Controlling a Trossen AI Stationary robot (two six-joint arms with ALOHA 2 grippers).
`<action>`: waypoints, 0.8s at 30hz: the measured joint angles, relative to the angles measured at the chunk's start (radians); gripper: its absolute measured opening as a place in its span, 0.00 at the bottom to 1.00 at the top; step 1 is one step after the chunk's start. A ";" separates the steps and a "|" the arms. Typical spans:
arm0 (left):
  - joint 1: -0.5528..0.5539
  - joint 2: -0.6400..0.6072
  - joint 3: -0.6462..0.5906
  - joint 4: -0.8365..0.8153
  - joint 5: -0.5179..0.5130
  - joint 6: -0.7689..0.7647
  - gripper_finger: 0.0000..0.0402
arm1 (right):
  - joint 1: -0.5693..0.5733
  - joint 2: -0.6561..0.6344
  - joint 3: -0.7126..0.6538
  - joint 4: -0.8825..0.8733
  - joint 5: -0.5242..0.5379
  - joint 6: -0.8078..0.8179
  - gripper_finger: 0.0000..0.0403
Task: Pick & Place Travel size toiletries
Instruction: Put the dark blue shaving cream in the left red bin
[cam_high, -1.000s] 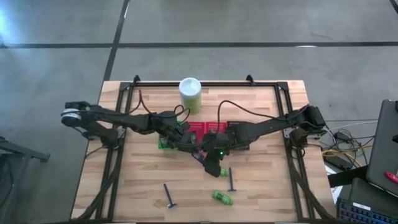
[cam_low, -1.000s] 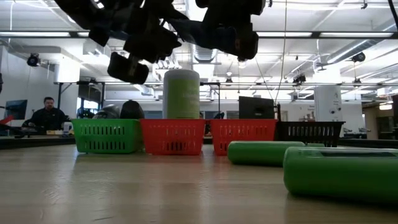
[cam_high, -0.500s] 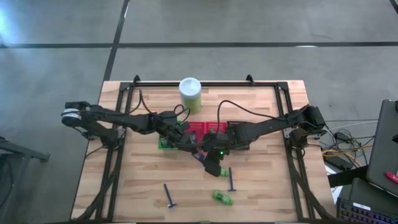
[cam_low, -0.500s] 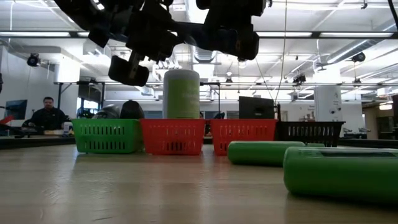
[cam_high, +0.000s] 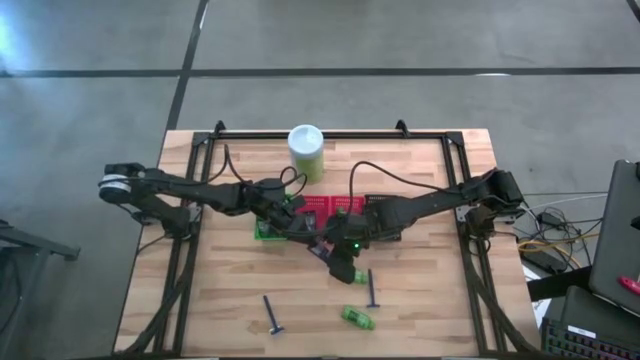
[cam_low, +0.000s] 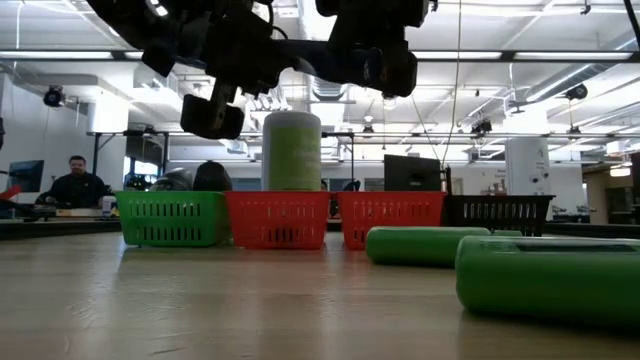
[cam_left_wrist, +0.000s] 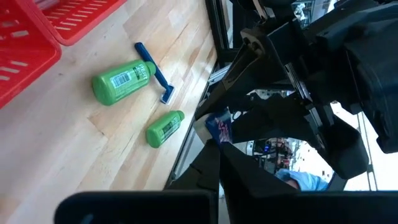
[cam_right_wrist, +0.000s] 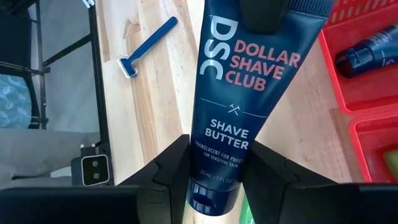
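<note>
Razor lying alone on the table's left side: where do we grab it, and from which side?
Mid-handle of the razor, from straight above, with the fingers across the thin shaft. It lies flat with bare wood on either side. The T head at one end would likely be awkward to pinch. The right gripper is shut on the tube.

Both dark arms reached inward from the table's sides and met near its middle. The left arm ran from its base at the left edge toward the centre, its gripper (cam_high: 288, 212) raised off the table; its fingers were closed. The right arm stretched from the right edge, bent down and leftward, ending nearer the front than the left one. The right gripper (cam_right_wrist: 214, 163) was also raised, its two fingers (cam_right_wrist: 171, 165) clamped on either side of a tube (cam_right_wrist: 239, 93).
</note>
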 joint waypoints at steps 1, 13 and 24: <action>0.000 0.000 0.000 0.000 0.000 0.003 0.02 | 0.000 0.000 0.000 -0.002 0.008 0.002 0.30; 0.001 0.000 -0.001 -0.068 -0.034 0.078 0.01 | 0.008 -0.044 0.000 -0.137 0.113 0.032 0.60; 0.002 -0.130 0.094 -0.461 -0.368 0.372 0.00 | 0.028 -0.191 0.000 -0.356 0.406 0.110 0.84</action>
